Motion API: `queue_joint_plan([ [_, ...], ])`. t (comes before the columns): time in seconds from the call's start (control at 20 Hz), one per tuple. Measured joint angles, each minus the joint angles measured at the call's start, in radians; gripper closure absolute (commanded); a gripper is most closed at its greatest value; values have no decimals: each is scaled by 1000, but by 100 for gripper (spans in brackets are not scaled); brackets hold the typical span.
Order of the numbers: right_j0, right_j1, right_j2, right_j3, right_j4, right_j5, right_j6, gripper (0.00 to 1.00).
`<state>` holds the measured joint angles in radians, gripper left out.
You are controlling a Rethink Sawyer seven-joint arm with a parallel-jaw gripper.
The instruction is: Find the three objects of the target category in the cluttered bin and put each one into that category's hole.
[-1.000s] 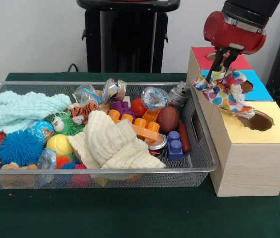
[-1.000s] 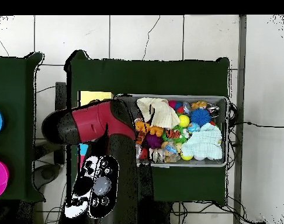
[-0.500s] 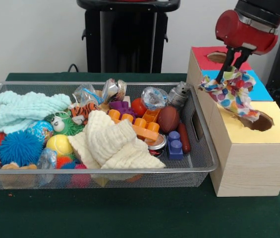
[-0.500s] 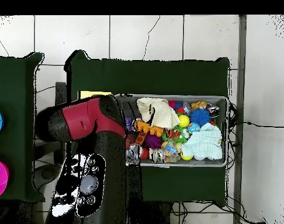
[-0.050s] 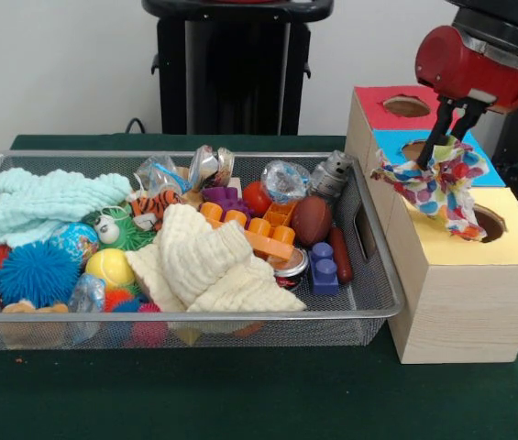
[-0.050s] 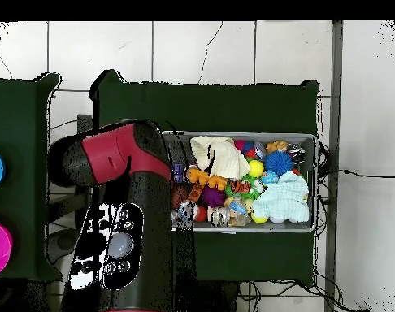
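Observation:
My gripper (image 5: 439, 154) is shut on a white cloth with coloured dots (image 5: 435, 183), which hangs over the wooden box (image 5: 460, 293), its lower end just left of the hole in the yellow panel (image 5: 490, 223). Behind lie the blue panel's hole (image 5: 416, 147) and the red panel's hole (image 5: 406, 106). In the wire bin (image 5: 373, 298) lie a cream waffle cloth (image 5: 205, 266) and a mint cloth (image 5: 43, 200). From overhead, the red arm (image 6: 115, 158) covers the box and the gripper; the bin (image 6: 317, 183) lies to its right.
The bin also holds a blue spiky ball (image 5: 37, 272), a yellow ball (image 5: 109, 268), orange bricks (image 5: 259, 234), a blue brick (image 5: 323, 269), a brown football (image 5: 311, 220) and a toy tiger (image 5: 155, 207). A black stand (image 5: 231, 64) rises behind the bin.
The gripper has carried the dotted cloth to the right in the front view, from over the box's left edge to above the yellow panel's hole. In the overhead view the arm swung left.

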<state>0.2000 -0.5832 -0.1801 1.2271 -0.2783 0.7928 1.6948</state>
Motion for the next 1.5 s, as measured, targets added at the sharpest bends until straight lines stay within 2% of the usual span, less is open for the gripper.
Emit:
queue_joint_plan([
  [0.3,0,21,0,-29,0,0,0,100],
  [0.95,14,61,0,-35,0,0,0,100],
  [1.5,37,67,0,-40,11,0,0,100],
])
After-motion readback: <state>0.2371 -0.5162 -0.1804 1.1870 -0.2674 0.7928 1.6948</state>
